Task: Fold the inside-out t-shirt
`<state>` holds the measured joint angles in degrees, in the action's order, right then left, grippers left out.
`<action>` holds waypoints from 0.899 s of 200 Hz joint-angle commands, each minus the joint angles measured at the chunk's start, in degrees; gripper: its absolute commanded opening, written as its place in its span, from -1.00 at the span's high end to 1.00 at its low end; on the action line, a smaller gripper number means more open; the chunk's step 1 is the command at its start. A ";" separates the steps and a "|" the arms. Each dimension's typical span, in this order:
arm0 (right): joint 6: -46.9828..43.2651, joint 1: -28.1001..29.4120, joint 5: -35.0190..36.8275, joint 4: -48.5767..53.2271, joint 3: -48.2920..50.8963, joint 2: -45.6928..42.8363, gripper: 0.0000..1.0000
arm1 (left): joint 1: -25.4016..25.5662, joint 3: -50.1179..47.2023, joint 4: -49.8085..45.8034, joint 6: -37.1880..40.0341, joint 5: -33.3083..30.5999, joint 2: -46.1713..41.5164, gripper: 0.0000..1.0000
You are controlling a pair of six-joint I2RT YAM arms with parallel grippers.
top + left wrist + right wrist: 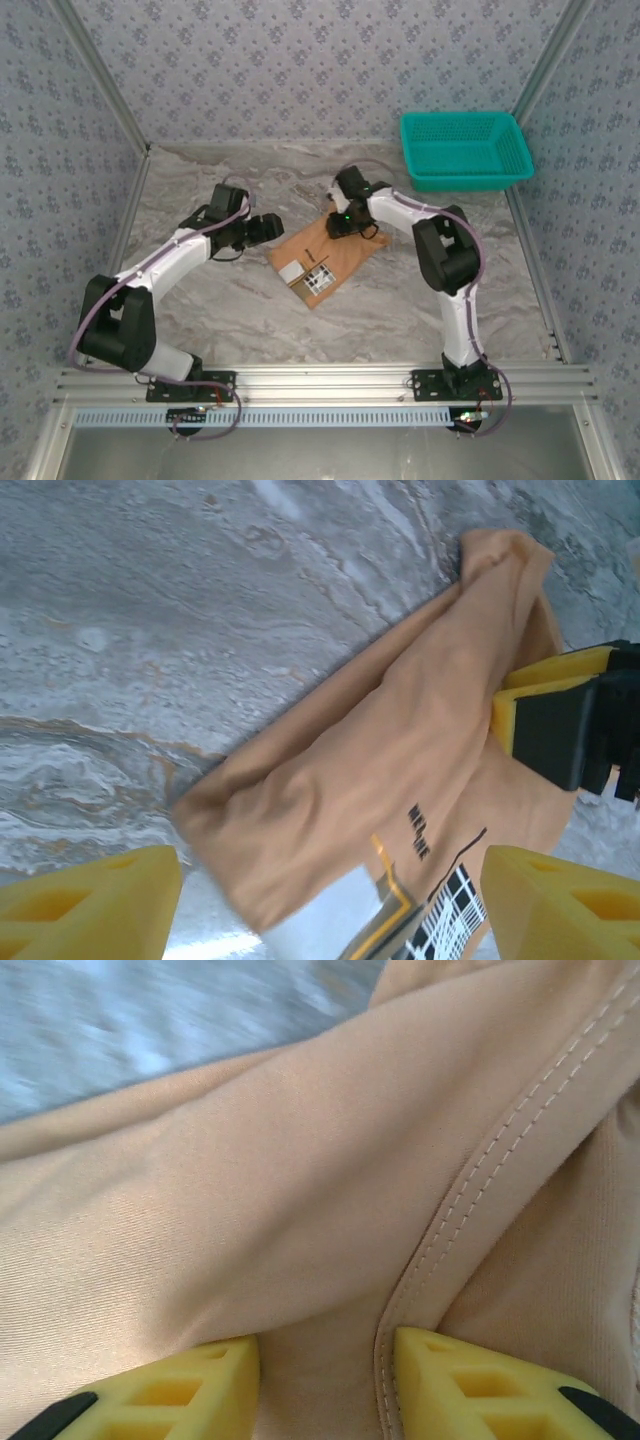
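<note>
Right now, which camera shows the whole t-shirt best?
The top external view: the whole folded t-shirt is in frame. The left wrist view crops its edges; the right wrist view gives close-up fabric and a seam.

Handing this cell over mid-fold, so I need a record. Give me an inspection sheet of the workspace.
Surface: marbled grey table.
Job's things: t-shirt, folded small at centre, print showing.
Clutter: teal basket, far right corner.
Grippers: left gripper open by the shirt's left corner; right gripper on its far edge, cloth between jaws, grip unclear.
Cables: arm cables hug both arms, off the shirt.
Surroundings: patterned walls, metal frame.
</note>
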<state>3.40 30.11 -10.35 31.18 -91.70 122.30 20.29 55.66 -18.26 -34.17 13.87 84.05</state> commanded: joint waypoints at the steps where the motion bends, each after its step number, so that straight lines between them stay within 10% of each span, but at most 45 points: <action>1: -9.67 1.86 -2.66 5.18 -4.30 -1.52 0.11 | -2.31 -0.96 1.85 0.87 0.39 4.05 -0.62; 58: -0.17 -2.78 -10.95 -8.06 18.07 -23.98 -0.05 | 0.24 9.00 -2.81 5.83 7.02 20.03 -0.54; 132: 9.75 -14.76 -6.37 -4.54 31.32 -34.62 -0.04 | 11.91 -6.83 7.48 -6.91 18.76 10.34 -0.51; 180: 11.37 -14.99 -8.14 -9.47 26.36 -25.39 -0.13 | 7.89 -1.79 -1.34 -0.49 5.04 5.25 -0.56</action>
<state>12.67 14.50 -17.37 24.53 -61.43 91.55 33.06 49.91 -16.05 -38.02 26.11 92.47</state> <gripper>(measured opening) 0.547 0.775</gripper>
